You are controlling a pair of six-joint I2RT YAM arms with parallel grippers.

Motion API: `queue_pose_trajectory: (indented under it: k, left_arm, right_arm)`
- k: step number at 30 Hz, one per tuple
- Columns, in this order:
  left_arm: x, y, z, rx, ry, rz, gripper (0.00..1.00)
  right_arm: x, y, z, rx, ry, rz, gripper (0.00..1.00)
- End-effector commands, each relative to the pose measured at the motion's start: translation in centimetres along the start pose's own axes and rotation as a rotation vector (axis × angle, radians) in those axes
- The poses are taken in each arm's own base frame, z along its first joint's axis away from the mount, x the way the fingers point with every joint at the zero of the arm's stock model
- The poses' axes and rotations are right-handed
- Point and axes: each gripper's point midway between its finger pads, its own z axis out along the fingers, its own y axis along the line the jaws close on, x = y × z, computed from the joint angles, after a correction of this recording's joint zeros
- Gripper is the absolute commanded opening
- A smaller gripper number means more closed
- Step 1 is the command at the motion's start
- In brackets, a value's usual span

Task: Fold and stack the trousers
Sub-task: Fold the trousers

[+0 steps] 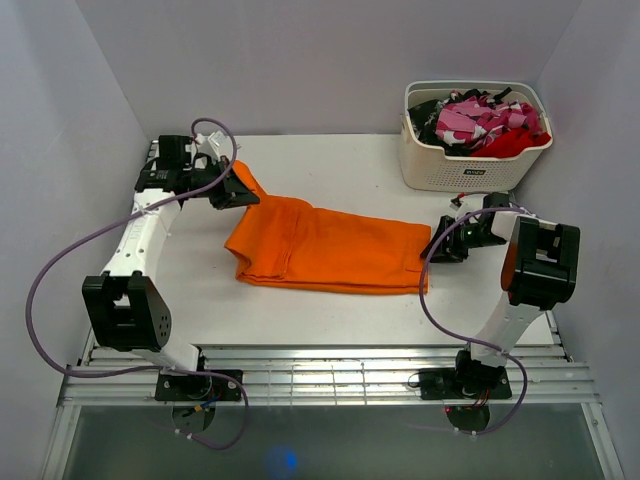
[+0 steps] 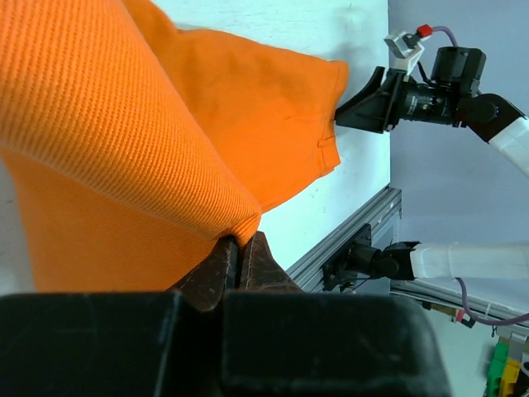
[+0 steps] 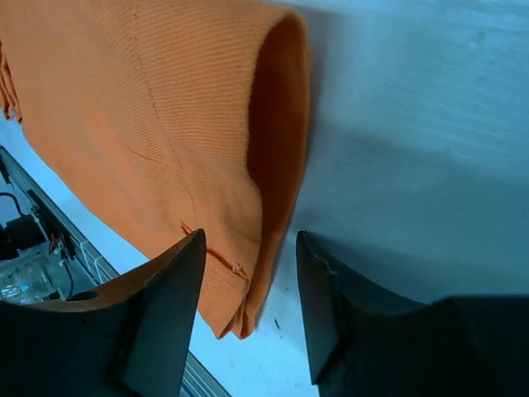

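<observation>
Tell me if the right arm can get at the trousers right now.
Probably yes. The right gripper is open, with the hem of the trousers lying between its fingers, and nothing stands in the way. The left gripper pinches the other end.

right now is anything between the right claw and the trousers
Nothing visible does. The right claw is open right at the end of the trousers, with only bare table beside it. The basket of clothes stands apart at the back.
</observation>
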Motion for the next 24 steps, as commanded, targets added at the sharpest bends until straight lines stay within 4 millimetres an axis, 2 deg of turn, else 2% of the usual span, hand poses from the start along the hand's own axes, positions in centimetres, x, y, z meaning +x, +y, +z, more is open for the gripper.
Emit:
queue_pose_trajectory:
  k: [1,2,3,4,6,7,8,9,10,12,13,15,16,18,19,21,22,23,24]
  left_arm:
    - [-1.6,-6.2,0.3,0.055,-0.080,0.034,0.00]
    - [-1.5,-6.4,1.1,0.047,-0.075,0.028,0.00]
    - [-1.4,-7.0,1.7,0.058,-0.074,0.037,0.00]
    - [-0.4,-8.1,2.9,0.075,-0.043,0.047,0.00]
    - [-0.1,-9.3,4.6,0.094,-0.039,0.044,0.00]
    - [1.0,-10.7,5.8,0.117,-0.016,0.066,0.00]
    - [1.4,-11.1,6.7,0.118,-0.008,0.050,0.00]
    - [1.4,-11.7,7.6,0.125,-0.024,0.061,0.00]
    - [2.5,-12.9,8.6,0.141,-0.002,0.067,0.00]
    - [3.3,-13.4,10.9,0.136,0.010,0.051,0.00]
    - [4.5,-14.5,11.9,0.143,0.030,0.070,0.00]
    - [5.4,-15.2,13.6,0.151,0.038,0.076,0.00]
    - [6.8,-15.0,15.3,0.135,0.074,0.069,0.00]
    - [7.7,-15.5,16.9,0.135,0.105,0.059,0.00]
    - [8.9,-15.2,18.4,0.118,0.136,0.056,0.00]
    - [9.3,-15.7,19.6,0.122,0.140,0.058,0.00]
    - [10.1,-16.1,20.2,0.122,0.152,0.054,0.00]
    - [10.7,-15.6,21.3,0.108,0.165,0.051,0.00]
    - [10.5,-16.3,21.8,0.117,0.156,0.061,0.00]
  right_arm:
    - [-0.1,0.1,1.3,-0.019,-0.003,0.000,0.49]
    - [-0.1,0.3,1.4,-0.026,-0.002,-0.001,0.40]
    - [-0.1,0.5,1.5,-0.031,-0.001,-0.003,0.35]
    - [-0.2,0.7,1.5,-0.040,-0.002,-0.002,0.31]
    - [-0.3,1.0,1.6,-0.048,0.000,-0.006,0.18]
    - [-0.3,1.3,1.7,-0.057,0.001,-0.009,0.14]
    - [-0.2,1.4,1.8,-0.059,0.007,-0.009,0.08]
    - [-0.3,1.5,1.8,-0.063,0.006,-0.012,0.08]
    - [-0.2,1.7,1.8,-0.071,0.007,-0.012,0.08]
    - [-0.3,2.0,1.8,-0.079,0.004,-0.014,0.08]
    - [-0.2,2.2,1.8,-0.085,0.005,-0.011,0.08]
    - [-0.1,2.4,1.8,-0.094,0.005,-0.012,0.08]
    - [-0.1,2.6,1.7,-0.098,0.004,-0.017,0.08]
    - [0.0,2.8,1.7,-0.105,0.003,-0.021,0.08]
    - [0.1,2.9,1.6,-0.106,0.002,-0.022,0.08]
    - [0.3,3.1,1.7,-0.114,0.005,-0.024,0.08]
    - [0.4,3.1,1.7,-0.115,0.006,-0.023,0.08]
    - [0.6,3.1,1.8,-0.117,0.010,-0.021,0.08]
    - [0.8,3.2,1.8,-0.119,0.011,-0.020,0.08]
